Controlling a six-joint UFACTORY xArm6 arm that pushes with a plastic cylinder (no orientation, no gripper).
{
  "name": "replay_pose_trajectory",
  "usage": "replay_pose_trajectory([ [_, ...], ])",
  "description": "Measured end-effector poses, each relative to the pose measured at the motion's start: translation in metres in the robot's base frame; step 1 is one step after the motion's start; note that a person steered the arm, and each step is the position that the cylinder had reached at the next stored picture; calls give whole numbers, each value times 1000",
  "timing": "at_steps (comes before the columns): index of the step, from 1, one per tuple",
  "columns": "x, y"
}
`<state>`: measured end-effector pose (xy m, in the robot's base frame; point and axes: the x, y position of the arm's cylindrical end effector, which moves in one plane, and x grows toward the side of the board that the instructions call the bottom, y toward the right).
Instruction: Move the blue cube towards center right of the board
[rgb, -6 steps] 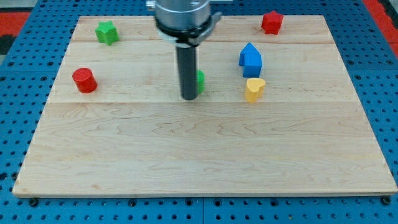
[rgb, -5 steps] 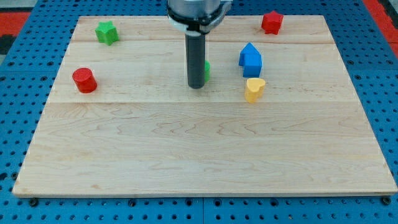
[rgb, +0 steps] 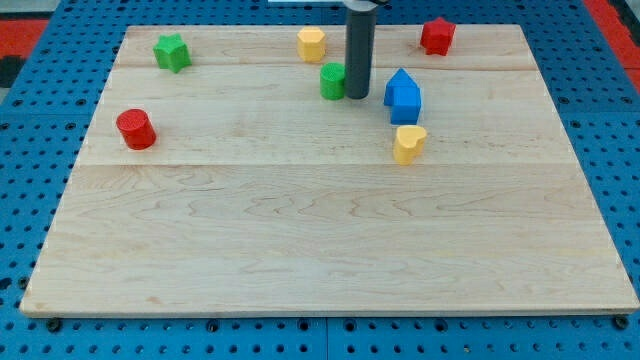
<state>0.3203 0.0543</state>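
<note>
The blue block (rgb: 403, 96), a cube joined with a peaked blue piece, sits on the wooden board (rgb: 330, 250) right of centre in the upper part. My tip (rgb: 357, 96) stands just to its left, a small gap away, with a green block (rgb: 332, 81) touching or nearly touching the rod on its other side. A yellow heart-shaped block (rgb: 408, 144) lies just below the blue block.
A yellow block (rgb: 311, 44) sits near the view's top edge left of the rod. A red star-like block (rgb: 436, 36) is at top right, a green star block (rgb: 172, 52) at top left, a red cylinder (rgb: 135, 129) at the left.
My tip moved up and to the right, from beside the board's centre to just left of the blue block. The green block shifted up with it. The yellow top block is now uncovered.
</note>
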Motion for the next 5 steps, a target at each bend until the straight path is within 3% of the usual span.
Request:
replay_pose_trajectory([
  [1,-18,21],
  [4,30,147],
  [5,35,140],
])
